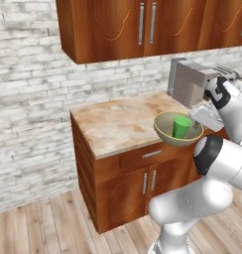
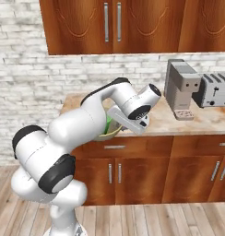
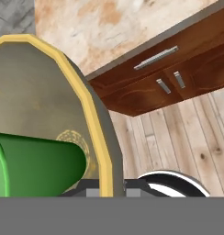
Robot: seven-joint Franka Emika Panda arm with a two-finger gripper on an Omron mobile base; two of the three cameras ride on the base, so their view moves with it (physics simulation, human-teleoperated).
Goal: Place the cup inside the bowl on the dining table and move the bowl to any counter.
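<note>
The olive-tan bowl (image 1: 167, 133) with its yellowish rim hangs over the front edge of the counter (image 1: 118, 124), tilted a little. The green cup (image 1: 182, 127) stands inside it. My gripper (image 1: 198, 127) is shut on the bowl's right rim. In the right base view my arm covers most of the bowl (image 2: 110, 134), and a sliver of the cup (image 2: 108, 122) shows beside the gripper (image 2: 118, 127). The hand view shows the bowl's rim (image 3: 81, 94) close up, the cup (image 3: 40, 165) inside the bowl, and the gripper (image 3: 112, 190) pinching the rim. The dining table is out of view.
A grey coffee machine (image 1: 186, 82) stands at the back of the counter, right of the bowl, with a toaster (image 2: 215, 90) beyond it. Wooden wall cabinets (image 1: 138, 25) hang above. Drawers and doors (image 1: 150, 181) lie below the counter edge, over a plank floor.
</note>
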